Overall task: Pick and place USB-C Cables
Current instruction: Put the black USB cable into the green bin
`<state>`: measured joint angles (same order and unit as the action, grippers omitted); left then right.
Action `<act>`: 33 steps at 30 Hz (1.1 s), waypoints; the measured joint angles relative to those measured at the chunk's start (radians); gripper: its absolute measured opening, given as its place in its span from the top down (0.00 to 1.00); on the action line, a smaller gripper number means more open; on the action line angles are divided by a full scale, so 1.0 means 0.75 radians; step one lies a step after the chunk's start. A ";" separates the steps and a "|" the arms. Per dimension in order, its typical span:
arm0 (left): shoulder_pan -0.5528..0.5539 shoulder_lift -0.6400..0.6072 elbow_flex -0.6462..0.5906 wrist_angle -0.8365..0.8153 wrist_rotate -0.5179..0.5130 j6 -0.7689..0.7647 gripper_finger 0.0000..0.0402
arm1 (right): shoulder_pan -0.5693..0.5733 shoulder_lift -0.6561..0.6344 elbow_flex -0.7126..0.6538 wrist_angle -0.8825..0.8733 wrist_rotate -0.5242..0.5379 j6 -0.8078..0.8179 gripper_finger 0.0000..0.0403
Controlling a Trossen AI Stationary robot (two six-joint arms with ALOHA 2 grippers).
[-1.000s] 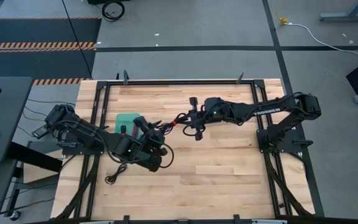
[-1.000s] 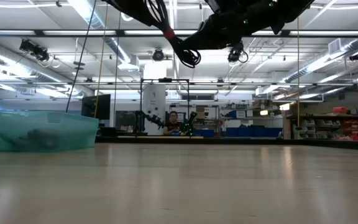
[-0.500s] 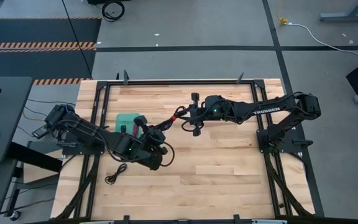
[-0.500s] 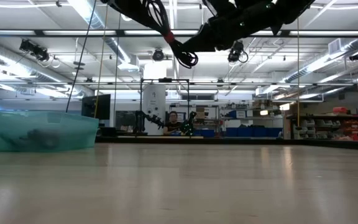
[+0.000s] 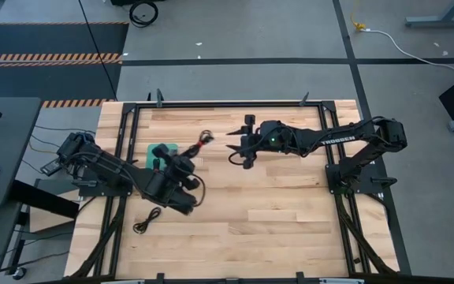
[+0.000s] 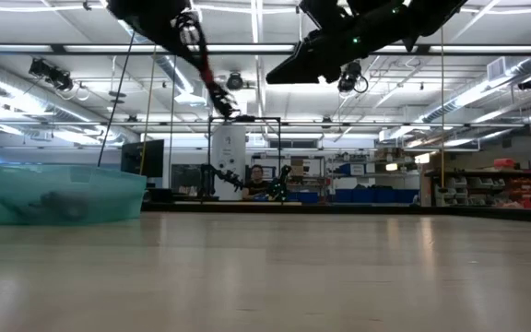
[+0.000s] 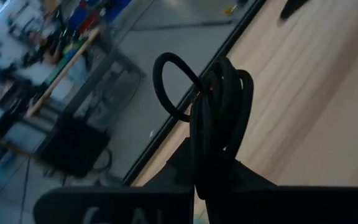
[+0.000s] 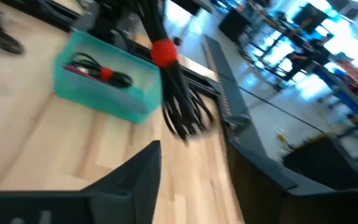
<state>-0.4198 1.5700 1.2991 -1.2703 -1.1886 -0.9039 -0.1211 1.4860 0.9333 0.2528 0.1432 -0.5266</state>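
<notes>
My left gripper is shut on a black USB-C cable bundle with a red tie, held in the air just right of the teal tray. The tray holds other cables, one with a red tie. A further black cable lies on the table near the left front. My right gripper hovers open to the right of the held bundle, with nothing between its fingers. My left gripper pinches the bundle's one end between its two fingers. The rest sticks out past the fingertips toward the table's far right, its loops free. In the low view the bundle slants down from the gripper, well clear of the table.
The tray stands left of the table's middle. A black metal frame runs round the tabletop. Bare wood lies between the two arms and toward the near edge. A person shows far off in the room.
My left gripper has shut on the bundle, taken it over and carried it toward the left and far, beside the tray. My right gripper has opened and let the bundle go, keeping about where it was.
</notes>
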 joint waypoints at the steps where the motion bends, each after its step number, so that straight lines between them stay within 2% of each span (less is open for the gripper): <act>1: -0.001 0.000 0.000 -0.088 0.026 -0.090 0.97 | -0.002 0.000 0.000 0.000 0.024 0.000 0.52; 4: -0.001 -0.001 0.000 -0.352 0.157 -0.365 0.97 | -0.010 0.000 0.000 -0.001 0.042 0.002 0.47; 6: -0.007 -0.002 -0.006 -0.408 0.253 -0.468 0.97 | -0.011 0.000 0.000 0.000 0.042 0.011 0.45; 18: -0.026 -0.012 -0.022 -0.400 0.617 -0.465 0.97 | -0.012 0.000 0.000 0.001 0.042 0.011 0.45; 21: -0.029 -0.012 -0.023 -0.400 0.609 -0.423 0.97 | -0.016 0.000 0.000 0.009 0.041 0.003 0.45; 25: -0.028 -0.012 -0.076 -0.400 0.487 -0.419 0.97 | -0.025 0.000 0.000 0.027 0.041 0.000 0.45; 28: -0.026 -0.012 -0.143 -0.401 0.465 -0.422 0.97 | -0.030 0.000 0.000 0.031 0.041 0.000 0.46; 33: -0.031 -0.066 -0.223 -0.401 0.370 -0.542 0.97 | -0.034 0.000 0.000 0.030 0.041 0.000 0.46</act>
<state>-0.4430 1.5204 1.1319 -1.5714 -0.9114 -1.3104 -0.1467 1.4860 0.9333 0.2752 0.1741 -0.5266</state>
